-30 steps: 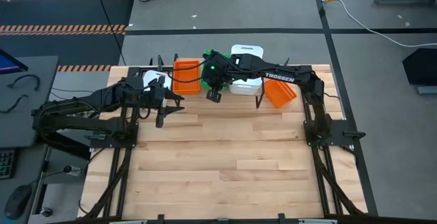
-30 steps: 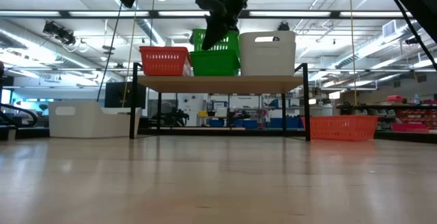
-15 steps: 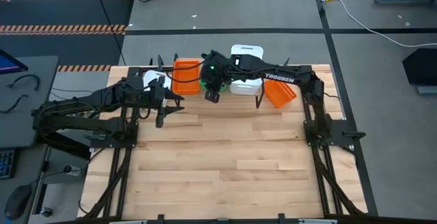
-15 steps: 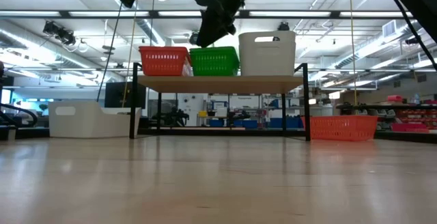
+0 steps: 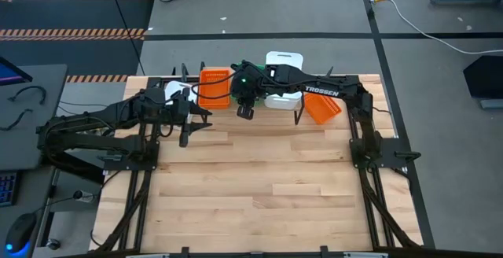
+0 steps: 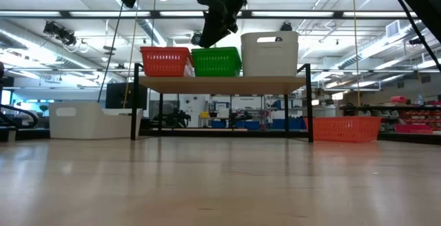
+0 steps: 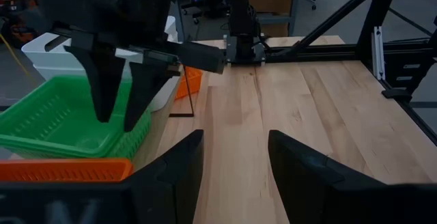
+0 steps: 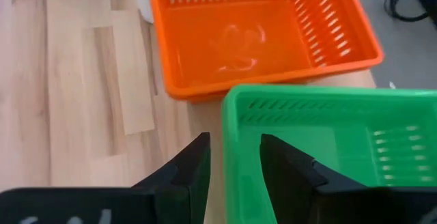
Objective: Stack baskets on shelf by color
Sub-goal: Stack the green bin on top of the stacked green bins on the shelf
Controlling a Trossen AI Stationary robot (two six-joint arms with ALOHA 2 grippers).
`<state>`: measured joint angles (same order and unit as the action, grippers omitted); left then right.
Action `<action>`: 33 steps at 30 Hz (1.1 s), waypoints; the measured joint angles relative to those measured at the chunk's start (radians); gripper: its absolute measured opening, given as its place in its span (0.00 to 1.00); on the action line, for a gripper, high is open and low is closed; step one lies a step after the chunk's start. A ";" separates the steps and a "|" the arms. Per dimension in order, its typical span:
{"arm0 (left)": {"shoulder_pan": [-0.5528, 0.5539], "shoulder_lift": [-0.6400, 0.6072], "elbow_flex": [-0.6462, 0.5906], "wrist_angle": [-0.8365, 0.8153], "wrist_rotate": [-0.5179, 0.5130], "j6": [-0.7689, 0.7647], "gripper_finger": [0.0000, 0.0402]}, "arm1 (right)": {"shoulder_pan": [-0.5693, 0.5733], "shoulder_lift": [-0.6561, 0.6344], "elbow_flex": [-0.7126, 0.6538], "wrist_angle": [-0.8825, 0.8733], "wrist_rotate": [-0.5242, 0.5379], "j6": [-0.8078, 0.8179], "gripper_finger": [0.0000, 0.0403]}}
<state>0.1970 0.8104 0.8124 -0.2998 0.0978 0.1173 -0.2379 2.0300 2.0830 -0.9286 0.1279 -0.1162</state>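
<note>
above green basket (image 6: 216,61), right pincer (image 6: 211,34) open

The table (image 5: 259,195) is light wood with smooth planks. The orange basket (image 8: 259,33) and green basket (image 8: 328,149) are shiny plastic with little slots. The white basket (image 6: 269,54) is smooth plastic. The shelf (image 6: 220,81) has a wood top and thin black metal legs.

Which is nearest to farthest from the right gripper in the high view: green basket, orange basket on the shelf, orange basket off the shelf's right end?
From the right gripper, open above the shelf:
1. Green basket, directly beneath it, mid-shelf.
2. Orange basket on the shelf, next slot toward the left arm's side.
3. Orange basket off the shelf, tilted on the tabletop past the shelf's right end.
</note>
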 joint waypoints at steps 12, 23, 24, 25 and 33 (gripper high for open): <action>0.000 -0.001 0.000 0.000 0.000 0.009 0.43 | 0.000 0.058 -0.001 0.005 -0.001 -0.041 0.33; 0.003 0.000 0.000 -0.006 0.000 0.010 0.43 | 0.002 0.063 0.000 -0.005 -0.030 -0.052 0.33; 0.002 0.000 0.000 -0.007 0.000 0.010 0.43 | 0.002 0.063 0.000 -0.012 -0.039 -0.052 0.33; 0.003 0.000 0.000 -0.007 0.000 0.010 0.43 | 0.005 0.063 0.000 -0.021 -0.043 -0.052 0.33; 0.003 0.000 0.000 -0.014 0.000 0.009 0.43 | 0.032 0.063 0.000 -0.046 -0.043 -0.053 0.33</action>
<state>0.1997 0.8101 0.8124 -0.3134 0.0978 0.1261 -0.2061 2.0930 2.0830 -0.9750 0.0846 -0.1688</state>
